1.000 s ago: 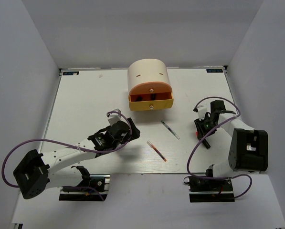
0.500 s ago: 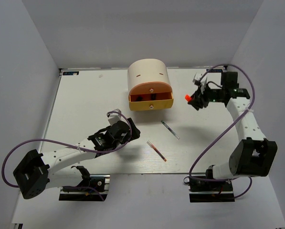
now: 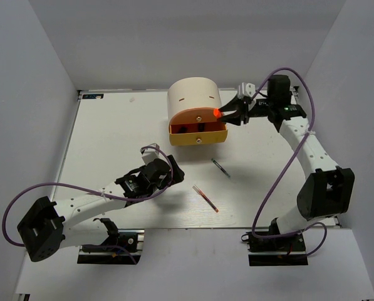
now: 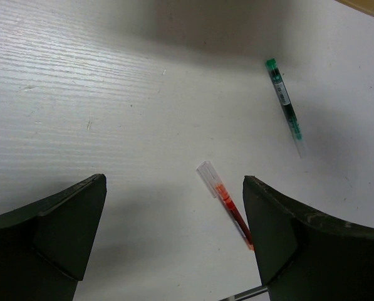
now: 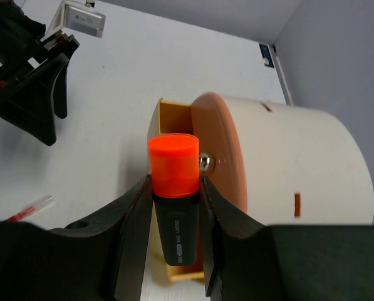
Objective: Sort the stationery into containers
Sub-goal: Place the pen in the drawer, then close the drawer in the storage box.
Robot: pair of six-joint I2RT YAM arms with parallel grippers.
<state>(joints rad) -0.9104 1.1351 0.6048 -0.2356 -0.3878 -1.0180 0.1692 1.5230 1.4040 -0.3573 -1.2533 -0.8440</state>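
My right gripper (image 3: 229,116) is shut on a black highlighter with an orange cap (image 3: 218,113), held against the cream cabinet (image 3: 195,99), by the orange drawer front (image 3: 196,116) and over the right end of the pulled-out yellow drawer (image 3: 198,136). In the right wrist view the highlighter (image 5: 174,207) sits between my fingers (image 5: 130,219), beside the orange drawer's knob (image 5: 205,162). My left gripper (image 3: 165,177) is open and empty, low over the table left of the red pen (image 3: 205,198). The dark pen (image 3: 222,168) lies farther back. The left wrist view shows the red pen (image 4: 227,204) and the dark pen (image 4: 284,106).
Dark things lie inside the open yellow drawer. Grey walls close in the white table (image 3: 111,138) on the left, back and right. The left arm (image 3: 86,204) stretches across the front left; its purple cable loops off the table edge.
My right arm lifted the highlighter from the table's right side and swung it up and left to the cabinet's drawers. The left arm and both pens have not moved.
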